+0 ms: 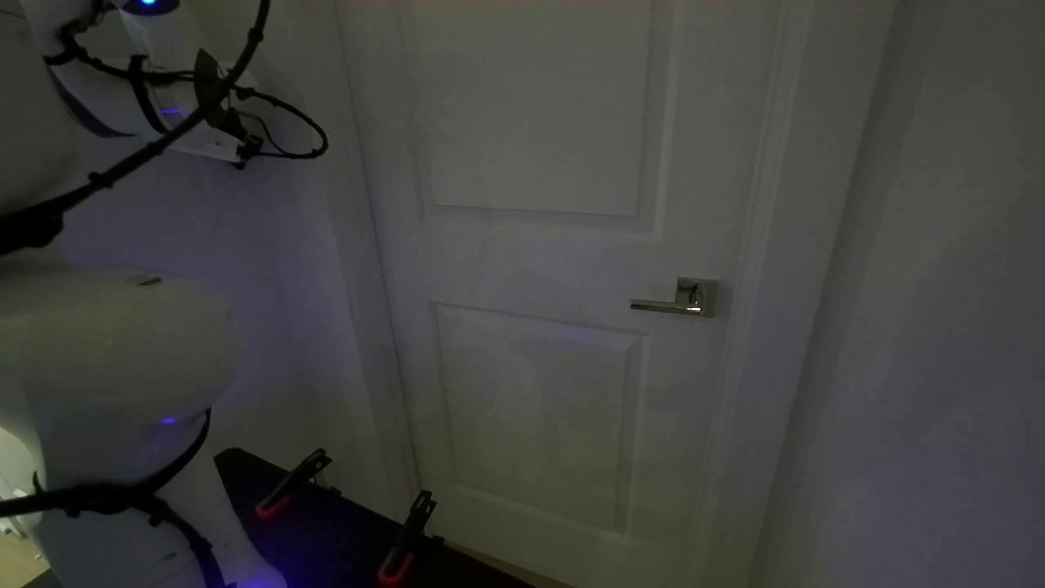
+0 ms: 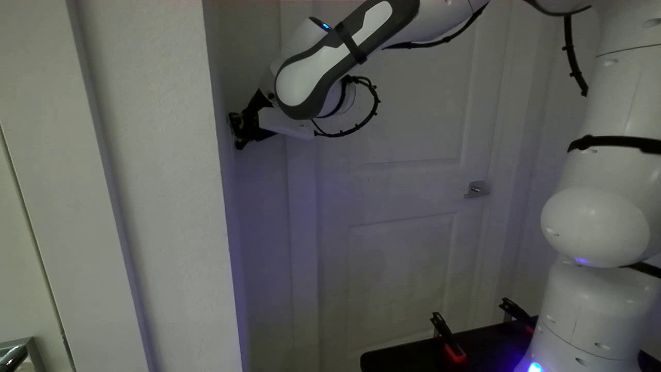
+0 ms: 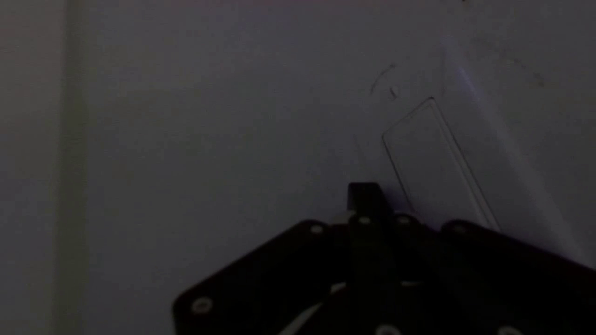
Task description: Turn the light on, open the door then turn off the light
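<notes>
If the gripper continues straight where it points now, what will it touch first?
The gripper would probably meet the wall beside the switch plate; depth is unclear, so it might catch the plate's edge instead.

White panelled door (image 1: 539,265), closed, rectangular switch plate (image 3: 435,163)

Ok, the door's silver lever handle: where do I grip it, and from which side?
I'd pinch the silver lever bar near its free end, away from the square plate, from above and below, coming square-on to the white door. In an exterior view the bar lies roughly level and seems to stand off the door's face.
</notes>
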### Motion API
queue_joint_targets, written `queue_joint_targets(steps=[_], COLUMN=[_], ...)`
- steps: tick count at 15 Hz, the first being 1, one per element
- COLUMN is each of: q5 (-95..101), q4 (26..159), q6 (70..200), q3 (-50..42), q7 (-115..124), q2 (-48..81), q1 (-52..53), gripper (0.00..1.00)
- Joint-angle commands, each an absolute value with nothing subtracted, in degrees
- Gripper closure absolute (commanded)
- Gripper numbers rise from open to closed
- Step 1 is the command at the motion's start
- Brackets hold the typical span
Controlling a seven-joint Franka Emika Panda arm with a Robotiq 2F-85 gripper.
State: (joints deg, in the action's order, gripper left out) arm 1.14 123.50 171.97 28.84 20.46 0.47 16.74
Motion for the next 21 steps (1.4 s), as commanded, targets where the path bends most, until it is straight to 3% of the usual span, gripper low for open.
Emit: queue_joint_targets(steps=[1,12,21], q5=[-1.8,-18.1,-25.2], q4=[122.6,120.0,116.3], q6=[166.3,163.9,149.5], q3=[29.0,26.8,23.8], q7=[19.9,8.8,5.1], q2=[-1.4,-1.1,-2.2], q1=[16.8,19.9,20.6], gripper=[1.00,1.00,1.00])
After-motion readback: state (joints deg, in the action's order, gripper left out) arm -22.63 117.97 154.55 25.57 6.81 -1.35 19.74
